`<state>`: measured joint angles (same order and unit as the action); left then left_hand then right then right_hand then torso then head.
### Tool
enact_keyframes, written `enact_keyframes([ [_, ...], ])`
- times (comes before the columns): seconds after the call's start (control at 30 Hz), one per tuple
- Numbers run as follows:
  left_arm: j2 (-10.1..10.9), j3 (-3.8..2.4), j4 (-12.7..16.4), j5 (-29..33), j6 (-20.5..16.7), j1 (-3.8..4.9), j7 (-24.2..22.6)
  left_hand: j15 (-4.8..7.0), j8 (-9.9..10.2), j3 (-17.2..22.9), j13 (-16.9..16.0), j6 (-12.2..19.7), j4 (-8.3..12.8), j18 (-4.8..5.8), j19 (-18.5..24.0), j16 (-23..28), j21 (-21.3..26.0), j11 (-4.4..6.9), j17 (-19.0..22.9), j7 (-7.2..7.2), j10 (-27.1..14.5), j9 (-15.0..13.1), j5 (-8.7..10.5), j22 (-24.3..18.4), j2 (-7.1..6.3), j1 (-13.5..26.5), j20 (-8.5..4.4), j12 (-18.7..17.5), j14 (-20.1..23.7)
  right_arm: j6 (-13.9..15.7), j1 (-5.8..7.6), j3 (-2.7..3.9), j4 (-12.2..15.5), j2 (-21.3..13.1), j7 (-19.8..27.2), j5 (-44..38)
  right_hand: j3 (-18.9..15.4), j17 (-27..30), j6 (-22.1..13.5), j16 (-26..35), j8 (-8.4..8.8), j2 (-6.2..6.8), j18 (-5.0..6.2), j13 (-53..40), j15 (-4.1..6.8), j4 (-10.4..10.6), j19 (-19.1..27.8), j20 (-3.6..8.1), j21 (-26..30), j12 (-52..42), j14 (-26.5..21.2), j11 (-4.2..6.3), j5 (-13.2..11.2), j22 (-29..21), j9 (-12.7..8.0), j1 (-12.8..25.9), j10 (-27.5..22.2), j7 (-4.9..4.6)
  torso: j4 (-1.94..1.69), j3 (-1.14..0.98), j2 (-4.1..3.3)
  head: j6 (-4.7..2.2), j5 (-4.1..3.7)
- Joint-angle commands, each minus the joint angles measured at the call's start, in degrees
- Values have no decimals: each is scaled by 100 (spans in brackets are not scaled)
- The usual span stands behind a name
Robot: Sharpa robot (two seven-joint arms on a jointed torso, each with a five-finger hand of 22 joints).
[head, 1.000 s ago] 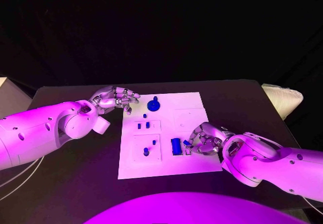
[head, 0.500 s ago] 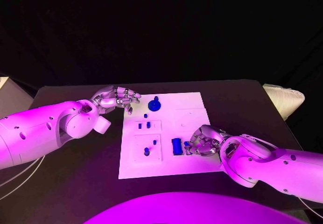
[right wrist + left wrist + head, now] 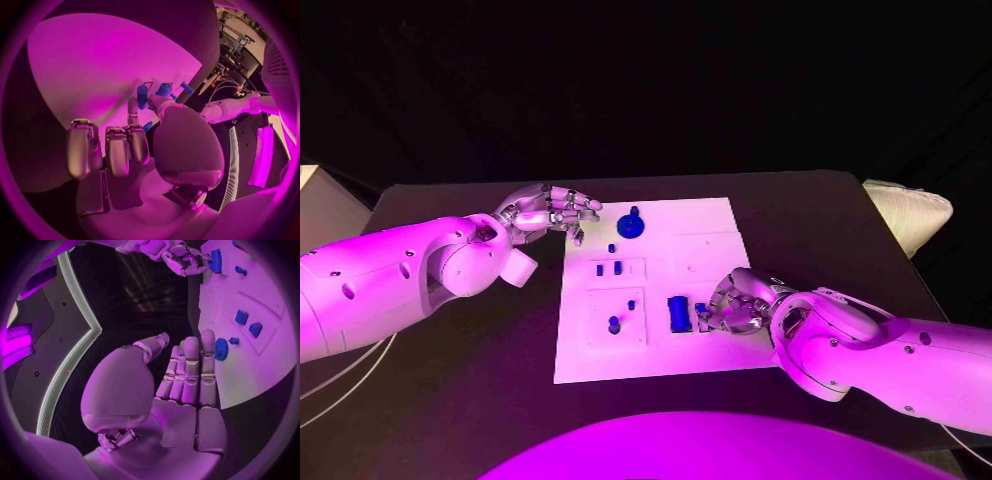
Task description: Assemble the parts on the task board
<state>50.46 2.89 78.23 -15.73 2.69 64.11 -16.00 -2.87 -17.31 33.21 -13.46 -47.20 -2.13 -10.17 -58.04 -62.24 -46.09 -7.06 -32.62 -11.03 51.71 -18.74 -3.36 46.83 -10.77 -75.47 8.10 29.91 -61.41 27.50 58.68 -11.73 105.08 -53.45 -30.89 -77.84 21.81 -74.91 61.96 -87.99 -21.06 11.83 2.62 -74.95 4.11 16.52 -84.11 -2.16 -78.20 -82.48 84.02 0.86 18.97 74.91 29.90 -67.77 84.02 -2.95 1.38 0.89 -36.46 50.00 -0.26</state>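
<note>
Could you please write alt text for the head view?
A white task board lies on a black table, with small blue parts on it. The right robot hand is held over its right side; the left robot hand hovers at its far-left corner.

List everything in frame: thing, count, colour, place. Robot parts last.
table: 1, black, under everything
task board: 1, white, middle of the table
round part: 1, blue, far end of the board
small parts: several, blue, scattered over the board's left half
block part: 1, blue, near middle of the board, next to the right hand
pale object: 1, whitish, beyond the table's right edge; cannot tell what it is
left hand: silver, fingers nearly straight, at the board's far left corner
right hand: silver, over the board's right side; hold unclear
</note>
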Motion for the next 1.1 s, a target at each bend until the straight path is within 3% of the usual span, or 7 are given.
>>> enact_keyframes([
  [0.03, -7, -4, 10, 33, 101, -3, -42, -1, -17, 0, 9, 44, -45, -39, -10, -29, 39, -3, -8, 11, -7, 6, -17, -6, 11, -65, 13, 33, 26, -56, -16, -4, -4, 8, -80, -127, -6, -1181, 49, -20, -29, -18, -54, -1106, 55, -3, -313, 49, -28, -25, 525, 36, 16, 1137, 7, 75, 306, 4, 2, 0, 0, 0, -4],
  [0.4, -17, -4, -8, 33, 115, -3, -30, -2, -20, -2, 10, 44, -51, -39, -10, -29, 40, -4, -8, 11, -7, 7, -17, -6, 11, -60, 13, 34, 27, 43, -25, -3, 13, 38, 58, -62, 8, -1199, 56, -31, -59, -53, -58, -1114, 66, 13, -320, 60, -49, -40, 529, 46, 25, 1146, 26, 158, 314, 12, 1, -2, -2, 0, -3],
  [0.77, -21, -3, -18, 33, 121, -3, -23, -2, -22, -4, 11, 44, -57, -38, -10, -28, 42, -4, -8, 10, -8, 8, -17, -7, 11, -55, 13, 35, 28, -29, -26, -3, 21, 37, 133, 59, 29, -1271, 75, -70, -131, -138, -73, -1163, 81, 18, -343, 77, -126, -122, 545, 63, -22, 1179, 65, 457, 352, 31, 2, 1, -2, 0, -12],
  [1.1, -23, -3, -21, 33, 123, -3, -20, -2, -22, -4, 11, 44, -57, -38, -10, -28, 42, -4, -8, 10, -8, 8, -17, -7, 11, -55, 13, 35, 28, -65, -26, -2, 1, 33, 133, 67, 7, -1277, 68, -74, -158, -136, -72, -1168, 82, 18, -343, 81, -121, -128, 546, 63, -60, 1182, 77, 647, 357, 31, 2, -2, -1, 0, -12],
])
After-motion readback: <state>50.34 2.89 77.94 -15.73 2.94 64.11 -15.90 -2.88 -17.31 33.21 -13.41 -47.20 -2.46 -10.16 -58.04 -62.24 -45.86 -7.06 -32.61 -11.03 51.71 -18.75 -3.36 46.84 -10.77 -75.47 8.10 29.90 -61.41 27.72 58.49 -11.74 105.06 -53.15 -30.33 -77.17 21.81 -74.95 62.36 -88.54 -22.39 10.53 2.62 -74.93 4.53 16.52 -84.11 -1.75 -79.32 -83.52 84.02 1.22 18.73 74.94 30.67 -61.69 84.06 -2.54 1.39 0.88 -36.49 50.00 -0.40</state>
